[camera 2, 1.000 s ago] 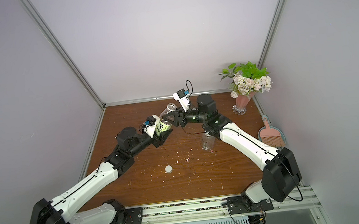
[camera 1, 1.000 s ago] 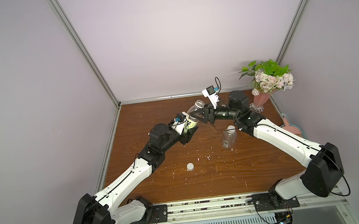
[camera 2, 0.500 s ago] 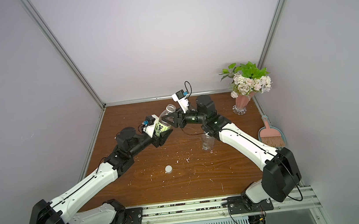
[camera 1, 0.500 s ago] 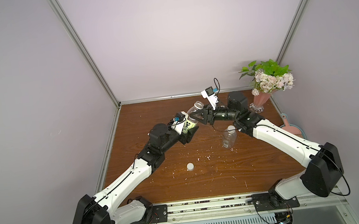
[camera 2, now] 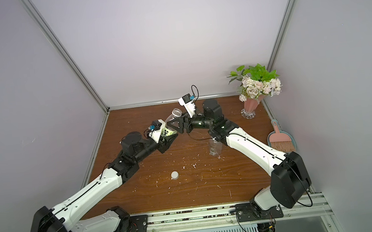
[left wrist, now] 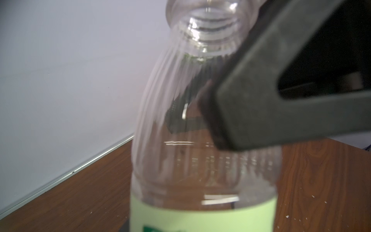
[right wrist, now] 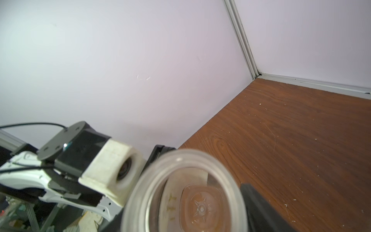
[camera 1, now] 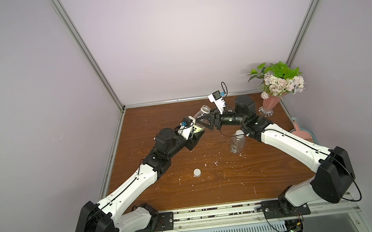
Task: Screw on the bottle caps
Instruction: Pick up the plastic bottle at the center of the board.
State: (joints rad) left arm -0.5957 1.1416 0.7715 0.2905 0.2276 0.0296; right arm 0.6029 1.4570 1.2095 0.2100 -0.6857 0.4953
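Left jaws clamp the tilted green-labelled bottle.

1. My left gripper is black. It grips the clear plastic bottle with a yellow-green label, and the label carries dark print.
2. My right gripper shows matt black fingers.
3. Near my right gripper, the nearly bare clear plastic bottle looks whitish on top.
4. Well apart from both grippers, I see a small round white plastic cap.
5. The wooden table is reddish-brown with darker grain, flecked with white specks.
6. Beyond my right gripper there is a pink vase with cream-pink flowers and bright green leaves.
7. Farther off lies a pink hand brush.
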